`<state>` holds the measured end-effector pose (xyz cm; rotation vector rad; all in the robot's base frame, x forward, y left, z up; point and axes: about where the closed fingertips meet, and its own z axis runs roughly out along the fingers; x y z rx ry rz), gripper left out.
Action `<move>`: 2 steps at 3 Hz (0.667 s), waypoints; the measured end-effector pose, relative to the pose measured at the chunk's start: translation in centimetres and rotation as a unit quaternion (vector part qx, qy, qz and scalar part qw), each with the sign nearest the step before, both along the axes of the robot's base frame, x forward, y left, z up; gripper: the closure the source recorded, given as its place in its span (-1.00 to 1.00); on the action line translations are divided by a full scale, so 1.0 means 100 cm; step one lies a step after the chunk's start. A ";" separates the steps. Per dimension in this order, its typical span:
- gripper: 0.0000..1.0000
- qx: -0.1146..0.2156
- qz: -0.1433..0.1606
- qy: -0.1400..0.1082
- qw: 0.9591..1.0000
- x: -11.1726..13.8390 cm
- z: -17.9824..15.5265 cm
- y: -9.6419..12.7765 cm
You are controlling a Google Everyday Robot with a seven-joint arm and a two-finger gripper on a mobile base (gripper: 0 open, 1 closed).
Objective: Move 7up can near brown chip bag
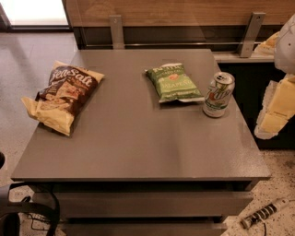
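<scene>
1. The 7up can point(219, 94) stands upright on the grey table point(138, 147), at about 3 o'clock from the table's middle and close to its right edge, its shiny top facing up
2. The green chip bag point(174, 83) lies flat just beside the can, at the can's 10 o'clock; whether the two touch I cannot tell
3. The brown chip bag point(62, 97) lies at about 9 o'clock from the table's middle, well apart from the can, with the whole width of the table between them; its lower left corner reaches over the table's left edge
4. The hand point(276, 108) hangs off the table at the can's 3 o'clock, pale yellow and white, cut partly by the picture's right edge; it is near the can but not touching it, and its fingers are wide apart
5. It holds nothing that can be seen
6. On the floor at 5 o'clock lies a power strip point(265, 213), and at 7 o'clock dark cables point(27, 212) hang beside the table's base
7. A wooden panel point(175, 11) runs behind the table at 12 o'clock
</scene>
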<state>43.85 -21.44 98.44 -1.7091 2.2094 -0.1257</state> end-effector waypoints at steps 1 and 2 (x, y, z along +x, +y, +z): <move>-1.00 0.000 0.000 0.000 1.000 0.000 0.000 0.000; -1.00 0.006 -0.032 -0.017 0.999 0.020 -0.006 -0.017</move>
